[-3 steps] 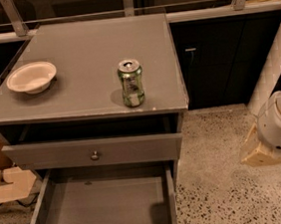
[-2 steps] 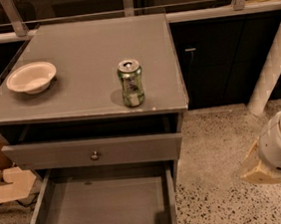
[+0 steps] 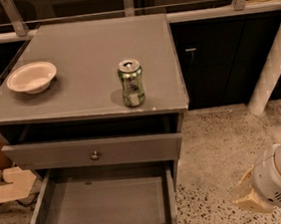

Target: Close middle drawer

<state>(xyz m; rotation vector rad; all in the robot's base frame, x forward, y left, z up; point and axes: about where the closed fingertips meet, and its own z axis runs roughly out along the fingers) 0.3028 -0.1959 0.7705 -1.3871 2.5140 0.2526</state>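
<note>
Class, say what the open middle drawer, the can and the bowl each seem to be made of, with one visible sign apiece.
Middle drawer: likely painted wood, flat matte grey.
Can: metal, shiny rim.
Bowl: perhaps paper or plastic, dull off-white.
End effector, at the view's lower right: seemingly cream plastic.

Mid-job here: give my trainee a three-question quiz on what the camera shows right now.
1. True or false: the middle drawer stands pulled out.
2. Fill in: on the tabletop, the white bowl lies to the camera's ____ of the green can.
3. Where is the tool? A) inside the middle drawer B) low at right, over the speckled floor, apart from the drawer C) over the tabletop
Key: 1 true; 2 left; 3 B.
</note>
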